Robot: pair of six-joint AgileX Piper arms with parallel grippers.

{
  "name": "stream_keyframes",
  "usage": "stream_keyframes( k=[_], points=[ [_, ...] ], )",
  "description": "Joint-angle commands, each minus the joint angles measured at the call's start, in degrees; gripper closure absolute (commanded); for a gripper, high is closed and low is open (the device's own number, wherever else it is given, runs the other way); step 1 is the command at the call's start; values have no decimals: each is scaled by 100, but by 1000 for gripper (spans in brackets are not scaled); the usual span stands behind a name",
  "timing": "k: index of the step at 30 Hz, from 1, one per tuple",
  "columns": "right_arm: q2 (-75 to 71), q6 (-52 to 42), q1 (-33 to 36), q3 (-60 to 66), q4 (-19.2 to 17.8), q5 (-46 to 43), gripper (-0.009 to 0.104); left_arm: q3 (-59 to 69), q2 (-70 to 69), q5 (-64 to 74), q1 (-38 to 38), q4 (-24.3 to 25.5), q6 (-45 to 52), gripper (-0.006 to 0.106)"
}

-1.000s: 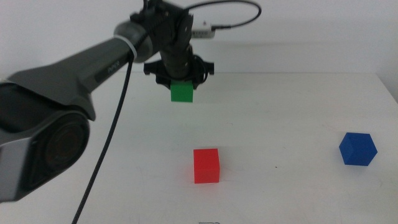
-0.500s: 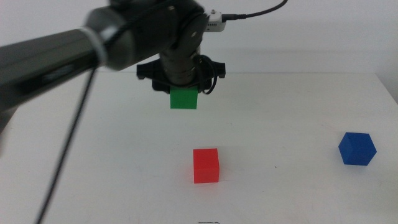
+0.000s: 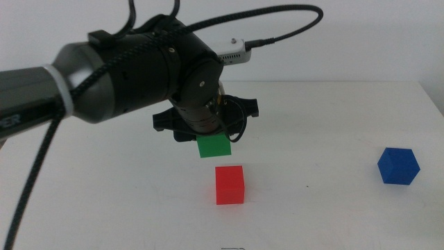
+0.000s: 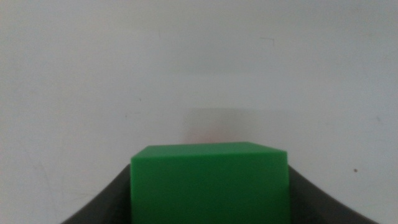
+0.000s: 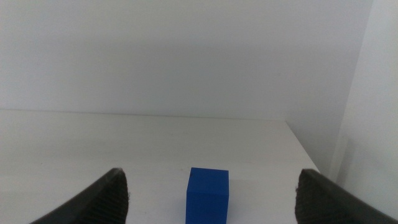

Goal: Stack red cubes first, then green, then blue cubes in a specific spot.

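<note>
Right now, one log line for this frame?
left gripper: shut on small matte green cube, above red cube | right gripper: open, facing blue cube | stack: not started

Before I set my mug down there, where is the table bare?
Bare white table runs between the red cube and the blue cube. It is crowded above the red cube, where the left hand carries the green cube.

Bright, even, diffuse light; the smooth white bench (image 3: 333,125) is near overexposed, shadows faint. The small matte green cube (image 4: 210,183) is soft, too close in the left wrist view. Middle view sharp.
</note>
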Motion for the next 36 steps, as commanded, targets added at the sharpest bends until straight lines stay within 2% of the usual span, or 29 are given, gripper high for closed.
stream_keyframes(
  k=[1, 11, 24, 36],
  points=[
    [-78, -71, -38, -106, -49, -421, 17, -133, -179, -279, -12, 124, -9, 102],
    [-78, -71, -38, -106, -49, -421, 17, -133, 52, -321, -12, 96, 187, 102],
    [-78, -71, -38, -106, -49, -421, 17, -133, 180, -381, -23, -441, 234, 102],
    [-78, -71, -38, -106, -49, -421, 17, -56, 389, -429, -421, 262, -468, 102]
  ],
)
